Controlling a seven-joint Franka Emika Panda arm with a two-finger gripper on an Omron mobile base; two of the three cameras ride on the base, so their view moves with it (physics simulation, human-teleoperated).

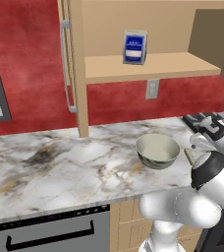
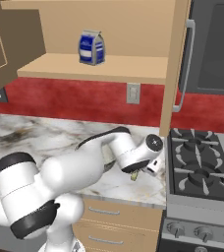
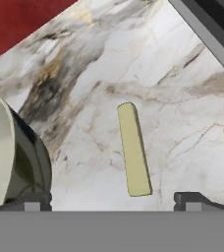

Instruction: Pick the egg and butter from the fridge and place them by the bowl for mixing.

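Note:
The butter (image 3: 133, 157), a pale yellow stick, lies flat on the marble counter (image 3: 178, 98), free of any grip. My gripper (image 3: 113, 202) hangs just above it, open, with one fingertip on each side of the stick's near end. The grey-green bowl (image 3: 0, 152) stands close beside the butter. In the left base view the bowl (image 1: 157, 150) sits near the counter's right end, a sliver of butter (image 1: 188, 156) just right of it under my hand. The butter (image 2: 133, 175) also peeks out under the hand in the right base view. The egg and the fridge are out of view.
A gas stove (image 2: 202, 167) adjoins the counter's right end. Above the counter, an open wooden cabinet holds a blue-and-white bag (image 1: 134, 47), and its open door with a grey handle (image 1: 67, 69) juts out. A dishwasher front (image 1: 50, 236) sits below the counter edge.

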